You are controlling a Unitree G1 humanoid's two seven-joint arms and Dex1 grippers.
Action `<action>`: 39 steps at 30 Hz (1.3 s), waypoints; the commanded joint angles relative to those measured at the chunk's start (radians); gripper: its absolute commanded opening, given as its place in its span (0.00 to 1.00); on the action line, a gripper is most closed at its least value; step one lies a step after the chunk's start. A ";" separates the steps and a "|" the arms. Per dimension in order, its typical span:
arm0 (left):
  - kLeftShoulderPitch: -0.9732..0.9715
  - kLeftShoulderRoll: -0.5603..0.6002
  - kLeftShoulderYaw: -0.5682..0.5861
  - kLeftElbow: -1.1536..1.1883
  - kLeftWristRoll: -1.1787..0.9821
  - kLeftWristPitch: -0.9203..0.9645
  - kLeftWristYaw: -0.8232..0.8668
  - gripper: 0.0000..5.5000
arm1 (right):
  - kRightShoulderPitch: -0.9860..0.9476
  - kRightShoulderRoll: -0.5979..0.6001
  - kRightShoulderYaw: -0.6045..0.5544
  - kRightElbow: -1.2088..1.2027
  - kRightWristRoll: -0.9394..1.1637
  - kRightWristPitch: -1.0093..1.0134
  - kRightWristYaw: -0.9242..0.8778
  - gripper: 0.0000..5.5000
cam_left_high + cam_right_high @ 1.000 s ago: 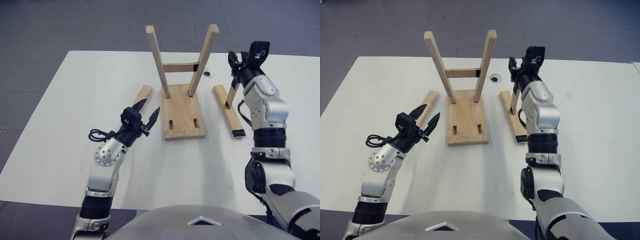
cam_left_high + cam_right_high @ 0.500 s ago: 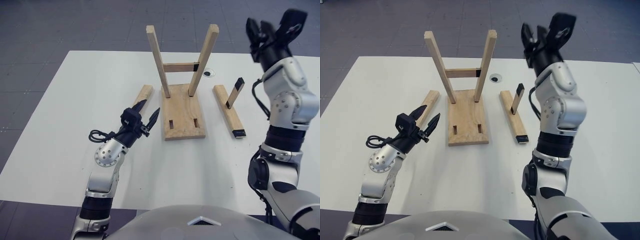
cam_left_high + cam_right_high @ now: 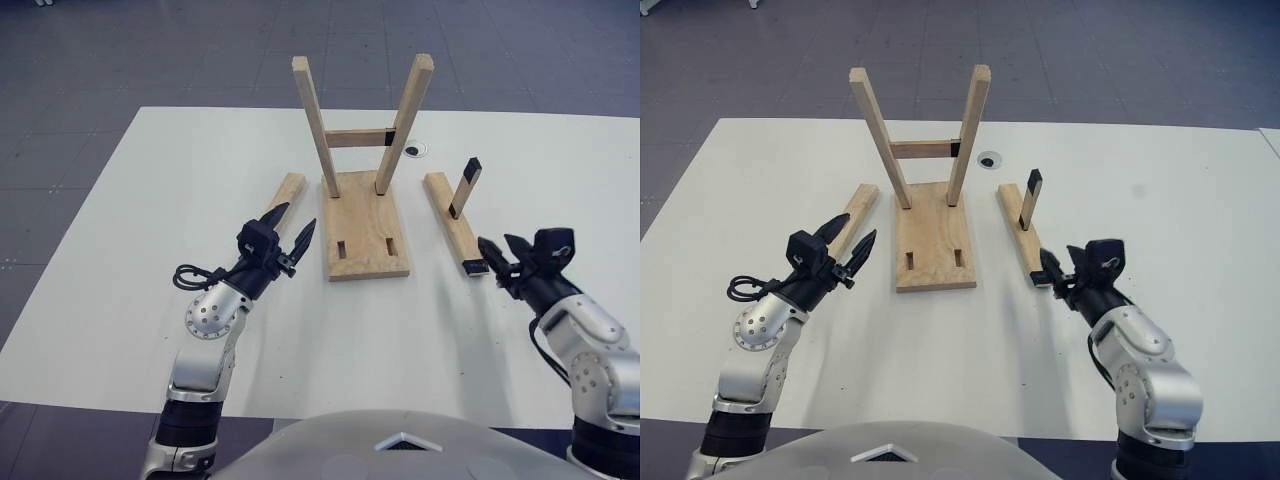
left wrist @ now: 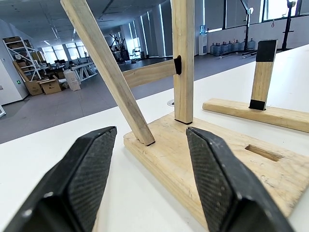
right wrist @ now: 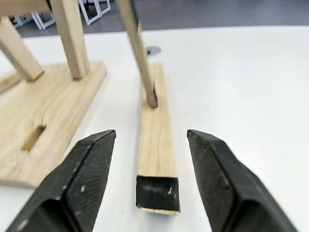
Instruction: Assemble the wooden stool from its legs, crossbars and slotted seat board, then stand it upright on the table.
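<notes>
L gripper (image 3: 296,219) spread, empty, tips beside the loose leg (image 3: 286,190) on the table (image 3: 130,230). R gripper (image 3: 497,244) spread too, at the black end of the other leg (image 3: 462,240), short crossbar (image 3: 464,187) upright in it. Between them: slotted seat board (image 3: 365,235) flat, two legs (image 3: 312,120) + crossbar (image 3: 355,137) standing at its far end.

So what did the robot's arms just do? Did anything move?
The right gripper let go of the short crossbar, swung up high, then came down toward the robot. Now it sits open at the near end of the right loose leg. The crossbar stays standing in that leg. The left gripper, the seat board with its two legs, and the left loose leg did not move.
</notes>
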 commanded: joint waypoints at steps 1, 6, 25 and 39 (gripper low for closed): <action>-0.012 0.011 -0.002 0.003 0.002 0.009 -0.008 0.48 | 0.001 -0.004 0.053 0.119 -0.077 -0.103 0.019 0.64; -0.013 0.007 -0.007 0.004 0.003 0.009 -0.009 0.48 | -0.053 -0.004 0.105 0.259 -0.156 -0.163 0.012 0.64; -0.057 0.001 0.035 -0.005 -0.091 0.053 -0.027 0.48 | -0.430 0.114 -0.052 0.153 0.063 -0.109 -0.078 0.37; -0.372 0.001 0.288 -0.158 -1.292 0.688 0.309 0.63 | -0.737 0.174 0.013 0.086 0.656 0.165 -0.001 0.37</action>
